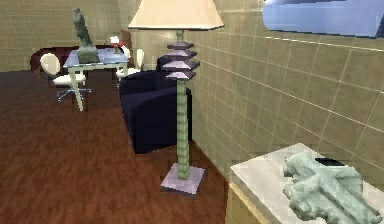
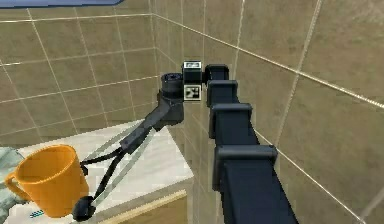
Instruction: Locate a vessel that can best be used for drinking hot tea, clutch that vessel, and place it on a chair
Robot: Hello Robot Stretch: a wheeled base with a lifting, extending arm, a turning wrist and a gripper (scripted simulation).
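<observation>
1. As I watched the arm side view, the arm rose from the bottom edge as a dark, stepped bar and ran out along the tiled wall. Two white marker squares stood at its far end.
2. From there the gripper angled down toward the view's lower left, its dark body above a pale countertop and its thin fingers reaching toward the counter's near edge.
3. The arm side view gave the task's thing: an orange mug, upright with its handle toward the view's left, at the lower left on or just above the countertop, right at the fingertips.
4. The forward view gave the room. A corner of the same countertop carried a grey-green sculpture. Beyond it stood a floor lamp by the wall, a dark armchair just behind the lamp, and farther off a glass table bearing a statue, with white chairs around it on a wooden floor.
5. I could not tell how the fingers were set. With the mug and counter at and behind them, I could not tell whether the gripper held anything or touched the mug.
</observation>
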